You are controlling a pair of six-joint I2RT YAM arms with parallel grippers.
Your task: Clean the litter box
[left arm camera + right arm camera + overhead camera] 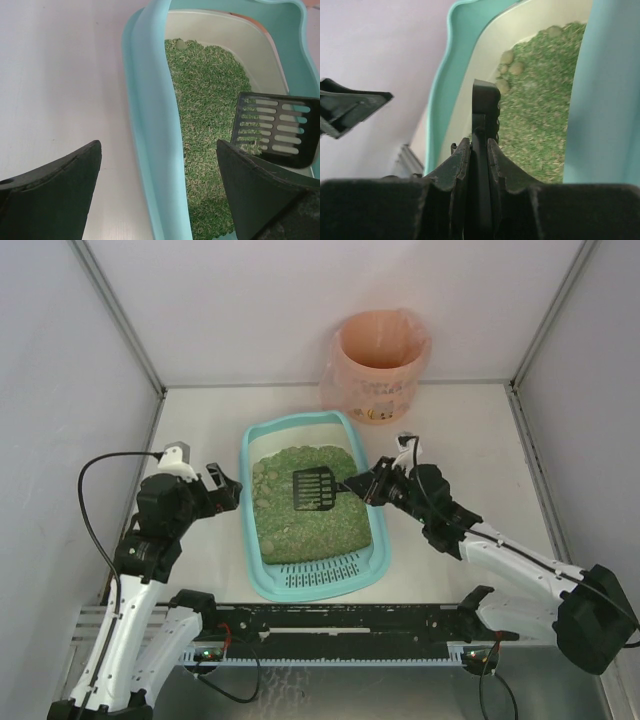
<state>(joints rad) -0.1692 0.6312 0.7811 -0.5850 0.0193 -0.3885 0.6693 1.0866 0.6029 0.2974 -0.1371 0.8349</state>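
The litter box [247, 512] is a light-teal tray in the middle of the table, filled with green litter [300, 525]. Its slotted grate end [322, 575] faces the arm bases. My right gripper [362, 486] is shut on the handle of a black slotted scoop [313, 488], whose head hangs over the litter. In the right wrist view the jaws [479, 144] pinch the scoop [485, 102] edge-on, and a few round clumps [514, 67] lie beyond it. My left gripper [159, 192] is open and hangs in the air just left of the box's left rim [150, 105] without touching it.
A round bin lined with a pink bag [378, 365] stands behind the box at the back wall. White walls close in the table on the left, back and right. The black rail [340, 625] carrying the arm bases runs along the near edge.
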